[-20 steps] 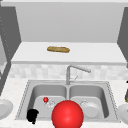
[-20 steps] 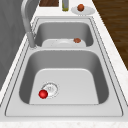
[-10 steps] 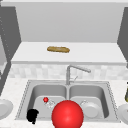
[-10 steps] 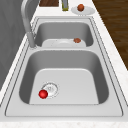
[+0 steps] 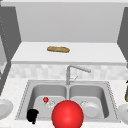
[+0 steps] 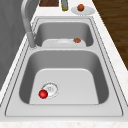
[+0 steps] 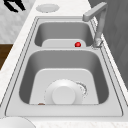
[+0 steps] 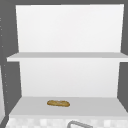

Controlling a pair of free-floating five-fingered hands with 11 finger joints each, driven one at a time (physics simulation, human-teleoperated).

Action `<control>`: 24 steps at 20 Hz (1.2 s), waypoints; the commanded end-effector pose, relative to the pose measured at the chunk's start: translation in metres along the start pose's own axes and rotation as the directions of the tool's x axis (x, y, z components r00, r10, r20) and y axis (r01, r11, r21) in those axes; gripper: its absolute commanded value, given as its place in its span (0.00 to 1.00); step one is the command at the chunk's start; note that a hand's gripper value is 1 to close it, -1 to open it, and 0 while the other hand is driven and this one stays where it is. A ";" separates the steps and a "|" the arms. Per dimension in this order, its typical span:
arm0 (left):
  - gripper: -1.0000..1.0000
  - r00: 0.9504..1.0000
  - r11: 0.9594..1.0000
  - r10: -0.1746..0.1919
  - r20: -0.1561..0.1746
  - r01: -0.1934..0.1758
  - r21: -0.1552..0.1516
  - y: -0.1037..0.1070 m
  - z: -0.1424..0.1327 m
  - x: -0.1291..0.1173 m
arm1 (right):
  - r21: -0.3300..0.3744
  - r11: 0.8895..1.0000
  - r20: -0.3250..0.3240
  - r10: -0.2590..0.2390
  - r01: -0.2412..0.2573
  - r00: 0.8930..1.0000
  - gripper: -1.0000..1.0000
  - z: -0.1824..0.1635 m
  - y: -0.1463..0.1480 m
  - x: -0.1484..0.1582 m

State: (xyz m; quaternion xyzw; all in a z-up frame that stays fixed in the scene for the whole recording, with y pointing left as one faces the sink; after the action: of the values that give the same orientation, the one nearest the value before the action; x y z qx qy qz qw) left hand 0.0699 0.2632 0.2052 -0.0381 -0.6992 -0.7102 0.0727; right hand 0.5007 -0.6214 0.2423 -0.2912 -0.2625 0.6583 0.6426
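Nothing has moved: left hand [image 5: 32, 115] hovers at the sink [image 5: 25, 92] front edge, fingers' spread unclear

A small ball [image 5: 45, 99] lies in the sink's left basin [image 5: 37, 93], a plate [image 5: 90, 109] in the right; bread [image 5: 58, 49] on the shelf [image 5: 100, 53] behind.

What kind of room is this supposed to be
Most likely a simulated kitchen: a steel double-basin sink with a curved metal faucet, a round white plate in one basin, and a brown bread loaf on the white shelf.
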 end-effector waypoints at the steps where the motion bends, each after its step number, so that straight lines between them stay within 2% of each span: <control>1: 0.50 1.000 1.000 0.000 0.000 0.000 0.000 0.000 0.000 0.000 | 0.007 1.000 0.000 0.000 0.000 1.000 0.00 -0.002 0.011 -0.002; 4: 0.50 1.000 1.000 0.000 0.000 0.000 0.000 0.000 0.000 0.000 | -0.001 1.000 -0.004 0.006 -0.006 1.000 0.00 0.001 0.014 0.001; 5: 0.50 1.000 1.000 0.000 0.000 0.000 0.000 0.000 0.000 0.000 | -0.004 1.000 -0.003 0.014 -0.014 1.000 1.00 0.003 0.016 0.002; 6: 0.50 1.000 1.000 0.000 0.000 0.000 0.000 0.000 0.000 0.000 | -0.011 0.999 -0.006 0.051 -0.051 0.999 1.00 0.006 0.017 0.005; 9: 0.50 1.000 1.000 0.000 0.000 0.000 0.000 0.000 0.000 0.000 | 0.059 0.997 -0.022 0.051 -0.049 0.998 1.00 0.010 0.015 0.008; 16: 0.50 1.000 1.000 0.000 0.000 0.000 0.000 0.000 0.000 0.000 | -0.009 0.999 -0.057 0.046 -0.047 0.997 1.00 0.018 0.020 0.007; 18: 0.50 1.000 1.000 0.000 0.000 0.000 0.000 0.000 0.000 0.000 | -0.035 0.999 -0.066 0.025 -0.027 0.998 1.00 0.022 0.020 0.009; 20: 0.50 1.000 1.000 0.000 0.000 0.000 0.000 0.000 0.000 0.000 | -0.066 0.997 -0.064 0.028 -0.032 0.998 1.00 0.033 0.016 0.013; 22: 0.50 1.000 1.000 0.000 0.000 0.000 0.000 0.000 0.000 0.000 | -0.044 0.999 -0.065 0.018 -0.021 0.998 1.00 0.043 0.004 0.020; 24: 0.50 1.000 1.000 0.000 0.000 0.000 0.000 0.000 0.000 0.000 | -0.020 0.999 -0.059 0.040 -0.042 0.997 1.00 0.057 0.005 0.033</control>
State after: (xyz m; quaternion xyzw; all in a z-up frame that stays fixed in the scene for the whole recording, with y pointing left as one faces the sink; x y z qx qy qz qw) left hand 0.0699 0.2632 0.2052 -0.0381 -0.6992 -0.7102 0.0727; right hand 0.4621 -0.6031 0.2579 -0.3288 -0.2514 0.6554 0.6318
